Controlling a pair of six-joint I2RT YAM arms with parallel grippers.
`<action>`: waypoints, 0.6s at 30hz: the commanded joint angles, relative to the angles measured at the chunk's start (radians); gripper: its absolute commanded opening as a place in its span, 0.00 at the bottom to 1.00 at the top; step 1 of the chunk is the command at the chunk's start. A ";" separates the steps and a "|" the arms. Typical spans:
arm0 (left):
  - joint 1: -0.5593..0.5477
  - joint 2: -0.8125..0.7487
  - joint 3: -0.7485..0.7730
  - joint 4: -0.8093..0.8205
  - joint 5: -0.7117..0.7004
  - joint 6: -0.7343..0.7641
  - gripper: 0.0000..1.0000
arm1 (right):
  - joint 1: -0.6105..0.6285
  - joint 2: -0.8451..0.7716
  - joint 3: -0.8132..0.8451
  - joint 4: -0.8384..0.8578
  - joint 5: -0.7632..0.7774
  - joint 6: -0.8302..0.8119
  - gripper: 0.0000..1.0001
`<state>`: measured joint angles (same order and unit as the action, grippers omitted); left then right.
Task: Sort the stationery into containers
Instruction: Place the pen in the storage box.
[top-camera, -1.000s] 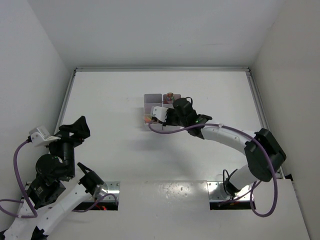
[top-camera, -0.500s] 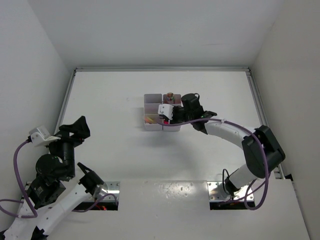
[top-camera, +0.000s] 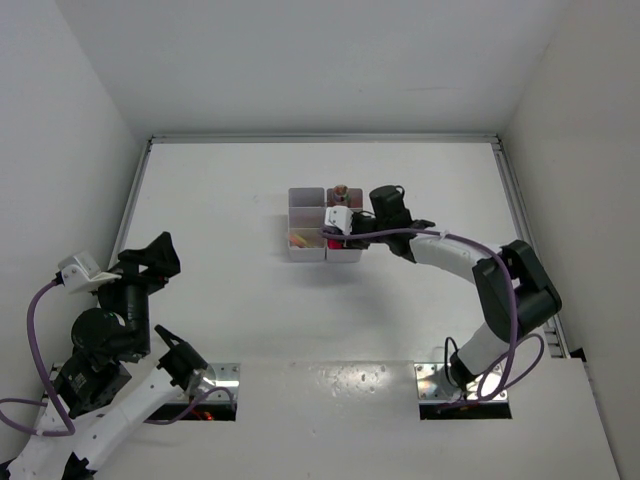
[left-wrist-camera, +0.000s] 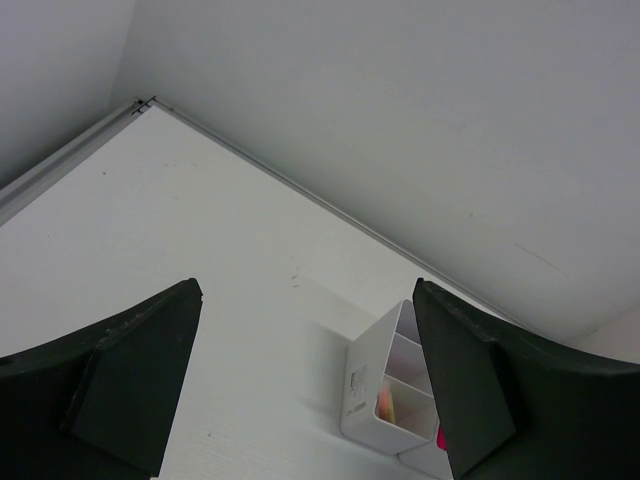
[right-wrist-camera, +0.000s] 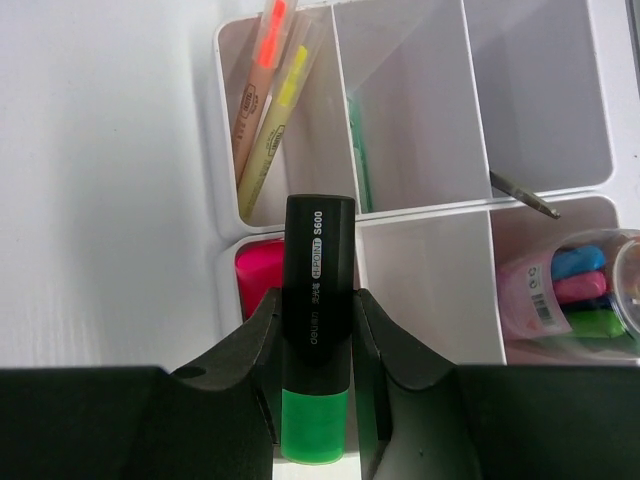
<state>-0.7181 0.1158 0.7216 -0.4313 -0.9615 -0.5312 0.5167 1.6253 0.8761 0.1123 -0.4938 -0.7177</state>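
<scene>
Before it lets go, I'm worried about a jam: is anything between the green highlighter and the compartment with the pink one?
Nothing visible does. The right end effector holds the green highlighter above that compartment of the tray; the pink highlighter lies inside, against one wall.

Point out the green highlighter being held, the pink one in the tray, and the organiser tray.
green highlighter (right-wrist-camera: 318, 290): right wrist view, black barrel.
pink highlighter (right-wrist-camera: 257, 275): right wrist view, its pink end.
organiser tray (right-wrist-camera: 425, 209): right wrist view, middle divider wall.
</scene>
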 joint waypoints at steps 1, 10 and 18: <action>0.009 0.010 -0.001 0.026 -0.002 0.016 0.93 | -0.023 0.008 0.011 0.052 -0.072 0.004 0.13; 0.009 0.010 -0.001 0.026 -0.002 0.016 0.93 | -0.043 0.018 0.011 0.052 -0.072 0.004 0.27; 0.009 0.010 -0.001 0.026 -0.002 0.016 0.93 | -0.043 0.018 0.011 0.052 -0.081 0.014 0.40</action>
<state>-0.7181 0.1158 0.7216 -0.4313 -0.9611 -0.5312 0.4839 1.6379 0.8761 0.1265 -0.5339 -0.7120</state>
